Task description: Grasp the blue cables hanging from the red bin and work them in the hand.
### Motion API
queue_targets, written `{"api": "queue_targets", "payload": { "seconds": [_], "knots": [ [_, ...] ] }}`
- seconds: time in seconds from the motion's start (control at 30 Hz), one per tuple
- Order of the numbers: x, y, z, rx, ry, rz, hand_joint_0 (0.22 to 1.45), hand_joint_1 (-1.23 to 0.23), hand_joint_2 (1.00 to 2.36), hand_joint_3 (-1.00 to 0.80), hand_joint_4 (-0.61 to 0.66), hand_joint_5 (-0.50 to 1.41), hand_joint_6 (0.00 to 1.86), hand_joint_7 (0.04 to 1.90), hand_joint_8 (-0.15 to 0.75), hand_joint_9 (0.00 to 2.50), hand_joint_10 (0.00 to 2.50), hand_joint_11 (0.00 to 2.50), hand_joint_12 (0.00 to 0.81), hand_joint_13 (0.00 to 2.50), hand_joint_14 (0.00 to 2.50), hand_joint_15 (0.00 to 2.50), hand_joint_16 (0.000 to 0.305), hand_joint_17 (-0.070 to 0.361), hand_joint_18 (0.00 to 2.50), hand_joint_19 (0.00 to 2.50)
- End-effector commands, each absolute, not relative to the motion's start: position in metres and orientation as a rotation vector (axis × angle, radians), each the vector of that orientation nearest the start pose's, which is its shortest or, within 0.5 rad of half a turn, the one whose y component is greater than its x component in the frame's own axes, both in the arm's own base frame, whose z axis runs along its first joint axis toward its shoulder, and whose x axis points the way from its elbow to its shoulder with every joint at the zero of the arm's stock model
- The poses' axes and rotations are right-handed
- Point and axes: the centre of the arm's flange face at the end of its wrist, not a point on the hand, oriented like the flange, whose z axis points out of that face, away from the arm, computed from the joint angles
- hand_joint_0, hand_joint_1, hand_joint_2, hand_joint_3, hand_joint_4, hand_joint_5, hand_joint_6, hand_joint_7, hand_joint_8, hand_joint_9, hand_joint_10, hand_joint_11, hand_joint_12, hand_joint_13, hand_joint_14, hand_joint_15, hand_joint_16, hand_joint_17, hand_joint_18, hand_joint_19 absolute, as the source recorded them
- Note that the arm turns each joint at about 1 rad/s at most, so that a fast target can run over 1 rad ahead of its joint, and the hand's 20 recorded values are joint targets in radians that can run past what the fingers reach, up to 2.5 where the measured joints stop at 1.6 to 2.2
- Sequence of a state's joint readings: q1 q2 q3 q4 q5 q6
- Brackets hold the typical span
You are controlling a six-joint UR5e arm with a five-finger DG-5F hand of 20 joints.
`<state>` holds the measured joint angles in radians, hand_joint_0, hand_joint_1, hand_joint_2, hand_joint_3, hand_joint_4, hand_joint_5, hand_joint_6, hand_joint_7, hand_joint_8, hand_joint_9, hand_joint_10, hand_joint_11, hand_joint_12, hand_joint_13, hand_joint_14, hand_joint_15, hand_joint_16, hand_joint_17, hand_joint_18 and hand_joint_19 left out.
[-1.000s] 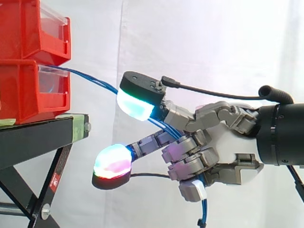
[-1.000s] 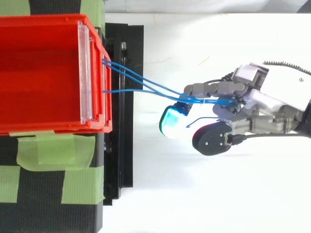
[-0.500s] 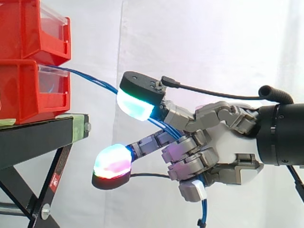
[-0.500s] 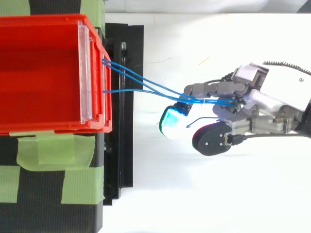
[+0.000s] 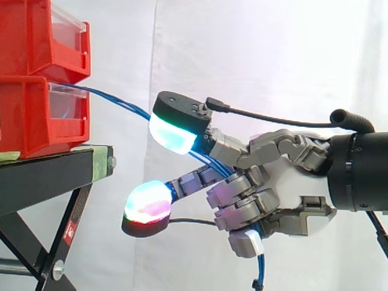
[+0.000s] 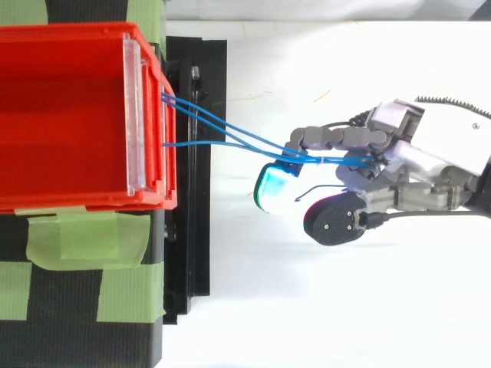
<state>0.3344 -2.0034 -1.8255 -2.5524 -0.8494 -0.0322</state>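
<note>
Thin blue cables (image 5: 118,103) (image 6: 230,136) run from the front of the lower red bin (image 5: 36,115) (image 6: 69,115) slanting down to the right into the hand (image 5: 285,194) (image 6: 418,165). The hand's lower fingers are curled round the cables, which drop out below it as a loose end (image 5: 260,270). One long finger reaches left with its glowing pad (image 5: 147,205) below the cables. Above the cables the thumb's cyan-glowing pad (image 5: 177,124) points toward the bin. Inside the fist the cables are hidden.
A second red bin (image 5: 42,36) is stacked on the lower one. Both rest on a black stand (image 5: 54,173) with green tape (image 6: 84,238). White curtain fills the back, and white floor (image 6: 307,307) lies under the hand.
The outstretched lower finger has curled slightly, its glowing pad shifting a little right and up. The cables, thumb and arm hold their places.
</note>
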Motion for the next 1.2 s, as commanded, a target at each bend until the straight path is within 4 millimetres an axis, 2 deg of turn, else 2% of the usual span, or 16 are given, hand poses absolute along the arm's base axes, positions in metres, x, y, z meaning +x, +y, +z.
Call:
{"api": "queue_targets", "payload": {
  "seconds": [0.0,0.37,0.97,1.1,1.17],
  "knots": [
    [0.581,-0.009,0.193,1.373,1.021,0.820,0.79,-0.61,1.00,-0.99,0.24,0.24,0.00,1.35,0.510,1.91,2.50,2.50,0.704,2.07,2.50,2.08,0.209,0.157,2.42,0.76],
    [0.581,-0.009,0.193,1.372,1.020,0.821,0.81,-0.67,1.00,-1.00,0.21,0.18,0.11,1.30,0.510,1.91,2.50,2.50,0.704,2.07,2.50,2.08,0.209,0.157,2.42,0.76],
    [0.579,-0.009,0.192,1.381,1.034,0.807,0.81,-0.65,1.00,-0.99,0.22,0.19,0.11,1.31,0.510,1.91,2.50,2.50,0.704,2.07,2.50,2.08,0.209,0.157,2.42,0.76],
    [0.580,-0.010,0.200,1.394,1.014,0.831,0.80,-0.65,1.00,-0.99,0.22,0.19,0.11,1.30,0.510,1.91,2.50,2.50,0.704,2.07,2.50,2.08,0.209,0.157,2.42,0.76],
    [0.588,-0.009,0.214,1.401,0.978,0.864,0.81,-0.64,1.00,-0.99,0.21,0.19,0.11,1.31,0.510,1.91,2.50,2.50,0.704,2.07,2.50,2.08,0.209,0.157,2.42,0.76]
  ]
}}
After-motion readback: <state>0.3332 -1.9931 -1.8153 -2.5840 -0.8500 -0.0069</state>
